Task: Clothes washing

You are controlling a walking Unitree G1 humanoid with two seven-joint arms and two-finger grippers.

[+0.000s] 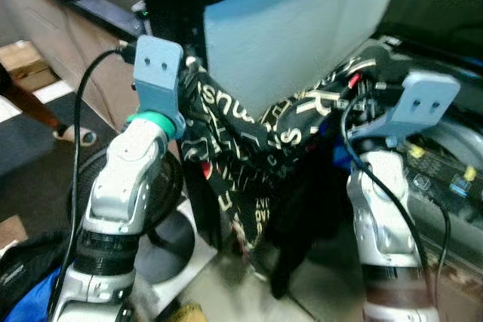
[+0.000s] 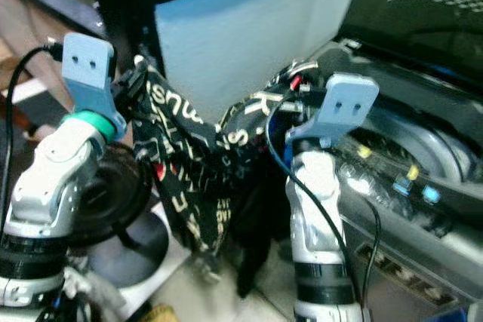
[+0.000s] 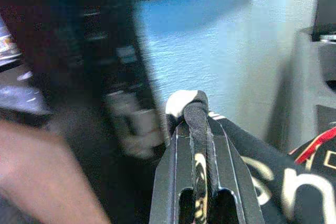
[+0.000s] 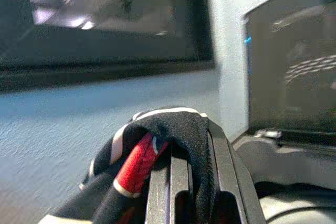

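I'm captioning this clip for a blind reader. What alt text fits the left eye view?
Both grippers, the left gripper and the right gripper, hold up a black garment with pale lettering, stretched between them and sagging in the middle before a pale blue wall. An open washing machine sits at the right.

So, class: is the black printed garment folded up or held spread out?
Spread, loosely: the black printed garment hangs sagging between the left tool and right tool, each pinching one end.

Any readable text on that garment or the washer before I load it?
Black garment with cream lettering, held up between left gripper and right gripper: fragments like "mus" and "R", crumpled, no whole word readable.
Dark washing machine: small coloured control marks, too blurred to read.
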